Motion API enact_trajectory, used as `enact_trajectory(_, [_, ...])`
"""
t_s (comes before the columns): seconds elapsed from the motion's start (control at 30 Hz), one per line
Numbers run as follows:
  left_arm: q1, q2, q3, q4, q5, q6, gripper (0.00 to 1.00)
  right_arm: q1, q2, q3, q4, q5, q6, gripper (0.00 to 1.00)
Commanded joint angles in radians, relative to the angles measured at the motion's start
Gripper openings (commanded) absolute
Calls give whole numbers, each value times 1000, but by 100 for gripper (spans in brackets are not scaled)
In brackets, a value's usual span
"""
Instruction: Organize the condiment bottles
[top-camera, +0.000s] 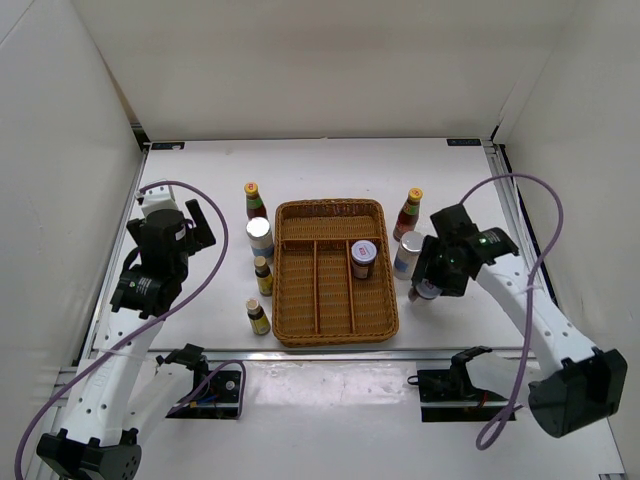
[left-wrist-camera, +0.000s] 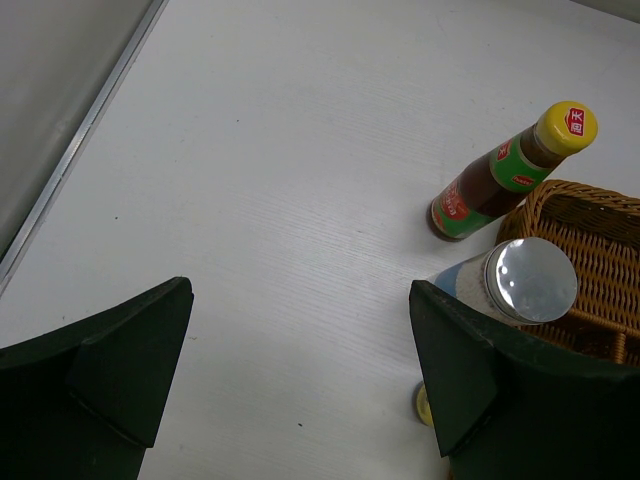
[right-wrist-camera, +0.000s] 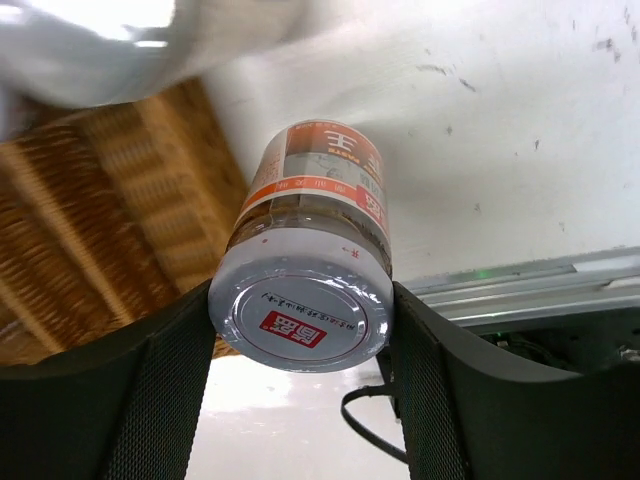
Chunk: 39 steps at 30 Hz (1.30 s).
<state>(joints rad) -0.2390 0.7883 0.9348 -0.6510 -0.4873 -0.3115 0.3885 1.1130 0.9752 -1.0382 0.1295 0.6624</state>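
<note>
The left gripper (left-wrist-camera: 300, 345) is held with jaws spread wide and nothing between them. A slim brown-sauce bottle (left-wrist-camera: 505, 175) and a silver-lidded cylinder (left-wrist-camera: 520, 285) are seen just outside one jaw, beside the wicker tray (left-wrist-camera: 600, 230). A short jar (right-wrist-camera: 318, 200) is pinched at its lid end between the jaws of the right gripper (right-wrist-camera: 300, 325). It is judged rigid, smooth and slippery, best taken just below the lid. That grip is shown best by the right wrist view, and a second jar (top-camera: 363, 258) inside the tray only from above.

Jar (right-wrist-camera: 300, 300), right wrist view: large Chinese character on label, possibly "王"; red lid sticker, characters illegible. Sauce bottle (left-wrist-camera: 490, 185), far left: red cap logo, unreadable.
</note>
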Motion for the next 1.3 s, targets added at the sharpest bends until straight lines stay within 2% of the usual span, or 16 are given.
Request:
enact_trajectory(0.0, [-3, -4, -5, 8, -16, 6, 100, 30, -55, 124, -22, 18, 6, 0])
enact_trajectory(0.1, [-3, -4, -5, 8, -16, 6, 100, 94, -44, 175, -31, -20, 29, 0])
enact_trajectory(0.17, [-3, -4, -5, 8, -16, 6, 100, 183, -18, 186, -5, -21, 55, 0])
enact_trajectory(0.3, [-3, -4, -5, 8, -16, 6, 100, 370, 60, 186, 38, 33, 156, 0])
enact_trajectory(0.43, [-3, -4, -5, 8, -16, 6, 100, 488, 154, 186, 82, 68, 189, 0])
enact_trajectory(0.63, [-3, -4, -5, 8, -16, 6, 100, 513, 268, 186, 104, 88, 224, 0])
enact_trajectory(0.7, [-3, -4, -5, 8, -16, 6, 100, 513, 278, 186, 115, 98, 215, 17])
enact_trajectory(0.8, [-3, -4, -5, 8, -16, 6, 100, 513, 288, 186, 115, 98, 215, 30])
enact_trajectory(0.83, [-3, -4, -5, 8, -16, 6, 100, 513, 288, 177, 115, 98, 215, 41])
enact_trajectory(0.9, [-3, -4, -5, 8, -16, 6, 100, 513, 288, 177, 115, 98, 206, 48])
enact_trajectory(0.93, [-3, -4, -5, 8, -16, 6, 100, 513, 288, 177, 115, 98, 206, 56])
enact_trajectory(1.0, [-3, -4, -5, 8, -16, 6, 100, 513, 278, 177, 106, 98, 206, 63])
enact_trajectory(1.03, [-3, -4, -5, 8, -16, 6, 100, 513, 262, 177, 106, 113, 206, 72])
enact_trajectory(1.17, [-3, -4, -5, 8, -16, 6, 100, 513, 234, 232, 57, 194, 187, 90])
enact_trajectory(1.27, [-3, -4, -5, 8, -16, 6, 100, 513, 234, 302, -20, 258, 154, 96])
